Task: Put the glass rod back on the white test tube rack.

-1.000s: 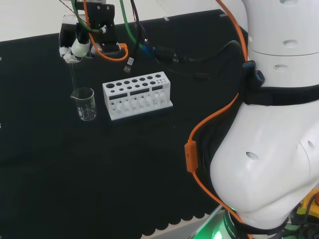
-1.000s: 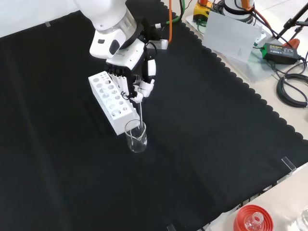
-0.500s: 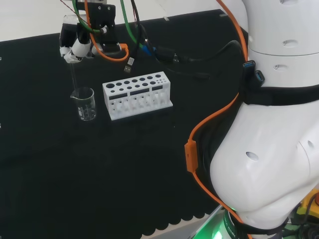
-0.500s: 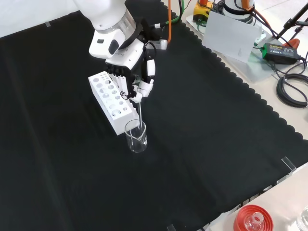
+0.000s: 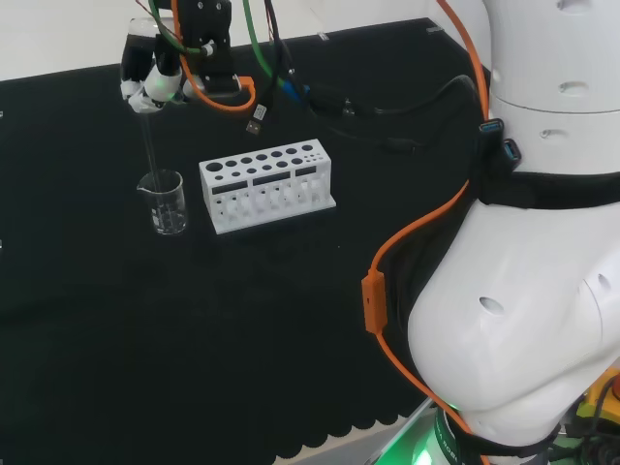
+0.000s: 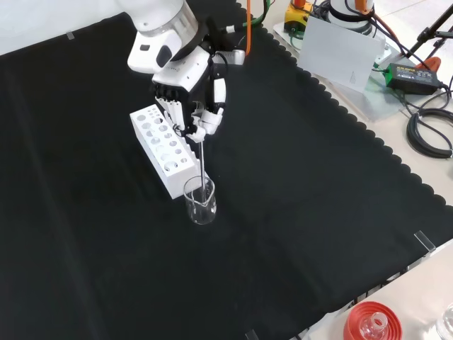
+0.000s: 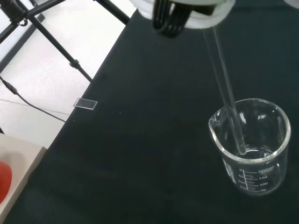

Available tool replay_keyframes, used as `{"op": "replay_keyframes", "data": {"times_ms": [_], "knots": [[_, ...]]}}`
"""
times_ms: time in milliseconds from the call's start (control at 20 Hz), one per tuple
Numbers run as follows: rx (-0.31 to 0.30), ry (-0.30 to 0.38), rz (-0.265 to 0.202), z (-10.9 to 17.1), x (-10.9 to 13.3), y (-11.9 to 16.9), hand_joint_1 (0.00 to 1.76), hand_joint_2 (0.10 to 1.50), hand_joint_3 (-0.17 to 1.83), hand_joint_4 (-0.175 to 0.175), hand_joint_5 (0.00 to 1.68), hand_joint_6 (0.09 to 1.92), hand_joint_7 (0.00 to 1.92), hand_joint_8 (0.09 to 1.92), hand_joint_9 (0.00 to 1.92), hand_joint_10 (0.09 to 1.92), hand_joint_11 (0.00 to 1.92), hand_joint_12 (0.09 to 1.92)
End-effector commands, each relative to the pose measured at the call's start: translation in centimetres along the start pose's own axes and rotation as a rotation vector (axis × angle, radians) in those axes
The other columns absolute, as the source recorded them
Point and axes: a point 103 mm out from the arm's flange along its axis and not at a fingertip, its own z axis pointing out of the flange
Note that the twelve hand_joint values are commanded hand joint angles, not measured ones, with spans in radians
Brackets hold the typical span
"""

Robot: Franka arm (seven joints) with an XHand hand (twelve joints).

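Change: we see the hand (image 6: 185,81) risen, rod tip inside the beaker (image 6: 200,201)
Grip: fingers pinch the glass rod (image 6: 202,164)
Rack: white test tube rack (image 5: 267,185) beside the beaker

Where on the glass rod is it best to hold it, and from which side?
Hold the glass rod at its top end, from above: it stands nearly upright with its lower end inside the beaker. The hand pinches it there already.

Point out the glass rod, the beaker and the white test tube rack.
glass rod (image 6: 204,170), front view, mid shaft.
beaker (image 7: 254,175), wrist view, side wall.
white test tube rack (image 5: 266,199), head view, front face.
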Motion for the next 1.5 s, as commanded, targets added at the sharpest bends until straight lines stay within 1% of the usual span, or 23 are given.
{"op": "replay_keyframes", "data": {"times_ms": [50, 100, 250, 500, 600, 750, 900, 950, 1100, 1200, 1500], "knots": [[-0.019, -0.011, 0.015, -1.2, -0.3, -0.7, 1.3, 0.8, 0.51, -0.175, 1.06, 0.71, 1.2, 1.02, 1.76, 0.56, 1.62, 0.72], [-0.022, -0.01, 0.016, -1.3, -0.6, -0.9, 1.3, 0.8, 0.51, -0.175, 1.06, 0.71, 1.2, 1.02, 1.76, 0.56, 1.62, 0.72], [-0.021, -0.025, 0.027, -1.2, -0.2, -0.5, 1.3, 0.8, 0.51, -0.175, 1.06, 0.71, 1.2, 1.02, 1.76, 0.56, 1.62, 0.72], [-0.027, -0.025, 0.03, -1.5, -0.1, -0.7, 1.3, 0.8, 0.51, -0.175, 1.06, 0.71, 1.2, 1.02, 1.76, 0.56, 1.62, 0.72], [-0.039, -0.015, 0.029, -1.8, -0.2, -0.8, 1.3, 0.8, 0.51, -0.175, 1.06, 0.71, 1.2, 1.02, 1.76, 0.56, 1.62, 0.72], [-0.053, -0.008, 0.031, -3.4, -0.6, -1.6, 1.3, 0.8, 0.51, -0.175, 1.06, 0.71, 1.2, 1.02, 1.76, 0.56, 1.62, 0.72], [-0.066, -0.017, 0.038, -4.9, -0.9, -2.4, 1.3, 0.8, 0.51, -0.175, 1.06, 0.71, 1.2, 1.02, 1.76, 0.56, 1.62, 0.72], [-0.059, -0.031, 0.044, -4.8, -0.7, -2.1, 1.3, 0.8, 0.51, -0.175, 1.06, 0.71, 1.2, 1.02, 1.76, 0.56, 1.62, 0.72], [-0.073, -0.028, 0.044, -5.1, -0.7, -2.2, 1.3, 0.8, 0.51, -0.175, 1.06, 0.71, 1.2, 1.02, 1.76, 0.56, 1.62, 0.72], [-0.093, -0.012, 0.047, -6.0, -1.0, -2.9, 1.3, 0.8, 0.51, -0.175, 1.06, 0.71, 1.2, 1.02, 1.76, 0.56, 1.62, 0.72], [-0.125, -0.026, 0.061, -8.5, -2.1, -5.0, 1.3, 0.8, 0.51, -0.175, 1.06, 0.71, 1.2, 1.02, 1.76, 0.56, 1.62, 0.72]]}}
